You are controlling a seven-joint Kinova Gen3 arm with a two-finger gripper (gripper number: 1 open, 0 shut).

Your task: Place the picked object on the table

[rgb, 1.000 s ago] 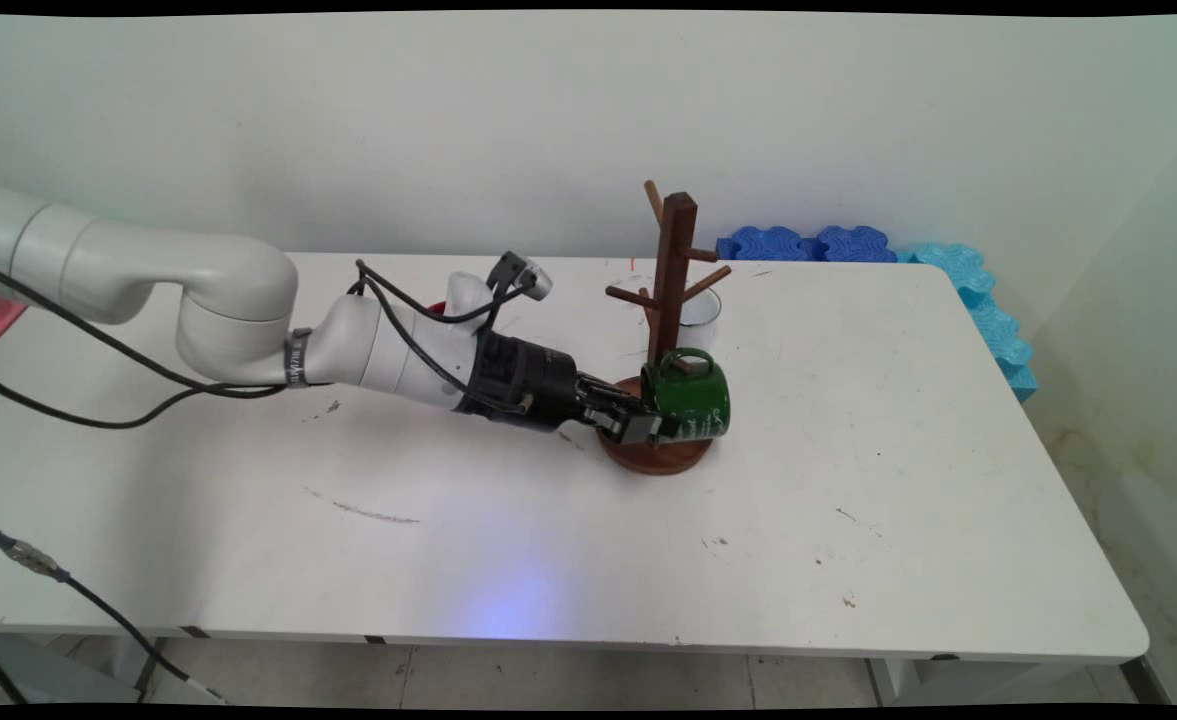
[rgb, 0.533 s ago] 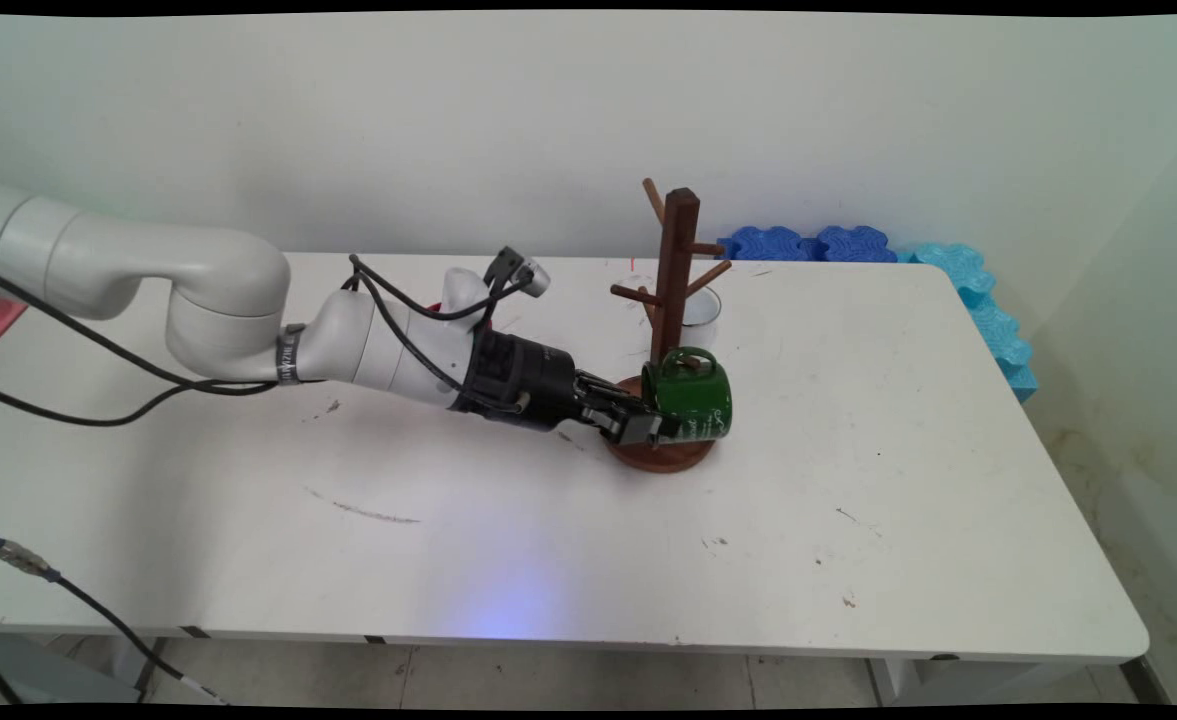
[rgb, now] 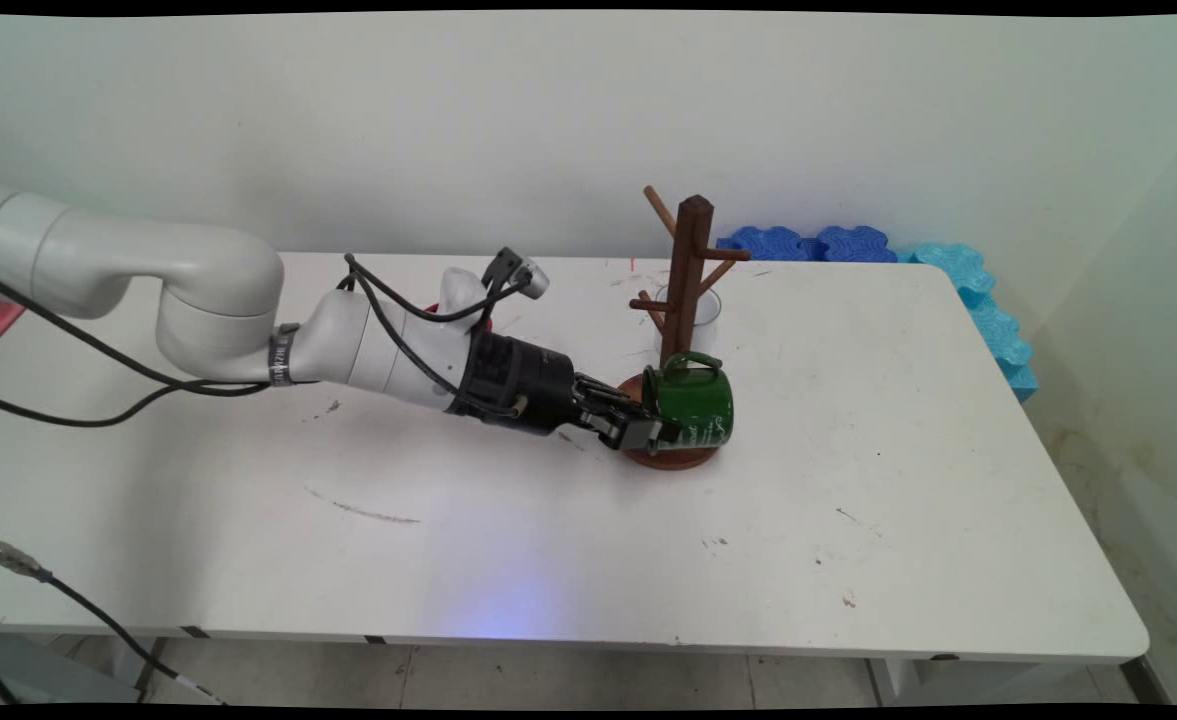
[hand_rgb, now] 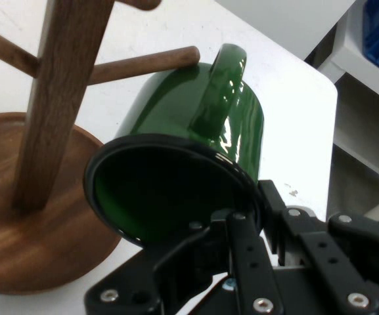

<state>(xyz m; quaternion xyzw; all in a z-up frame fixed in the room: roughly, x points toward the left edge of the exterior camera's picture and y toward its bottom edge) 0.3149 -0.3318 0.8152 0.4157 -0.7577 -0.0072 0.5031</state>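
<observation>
My gripper (rgb: 654, 432) is shut on the rim of a green mug (rgb: 696, 405), one finger inside the mouth and one outside (hand_rgb: 240, 220). The mug (hand_rgb: 196, 164) lies on its side with its handle (hand_rgb: 221, 92) turned up. It rests against a brown wooden mug tree (rgb: 686, 290), over the tree's round base (hand_rgb: 38, 249). In the hand view a low peg (hand_rgb: 143, 62) of the tree ends right beside the handle and does not pass through it. The tree's post (hand_rgb: 58, 98) stands just left of the mug.
A white cup (rgb: 700, 312) stands right behind the tree. A red thing (rgb: 437, 308) peeks out behind the arm's wrist. Blue foam blocks (rgb: 808, 243) and lighter cyan ones (rgb: 983, 305) line the table's far right edge. Black cables hang from the arm.
The gripper has pushed slightly to the right with the mug. The mug tree has slid right and turned with it, so its pegs point differently.
</observation>
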